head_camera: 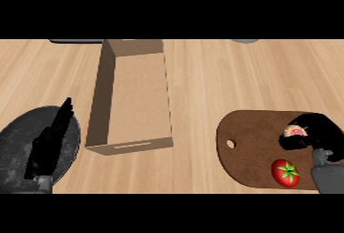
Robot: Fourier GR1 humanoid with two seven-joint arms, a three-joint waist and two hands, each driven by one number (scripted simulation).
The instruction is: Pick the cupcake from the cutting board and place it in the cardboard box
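small pink-topped cupcake (295,132) on brown rounded wooden cutting board (252,136) | right hand (324,129) curled round it | judged light, soft, crushable: hold low, at wrapper | left hand (48,145) straight-fingered, resting lower-left

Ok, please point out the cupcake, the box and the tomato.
cupcake (295,132), head view, on its pink top.
box (138,98), head view, on its bare inner floor.
tomato (286,172), head view, on its green stem leaves.

Left robot hand (48,145), left of the cardboard box (131,104): black, slim tapered fingers (64,111); grey wrist stub (42,182). Right robot hand (321,129), right of it: black, rounded; grey forearm (328,178), knobbed at the wrist.
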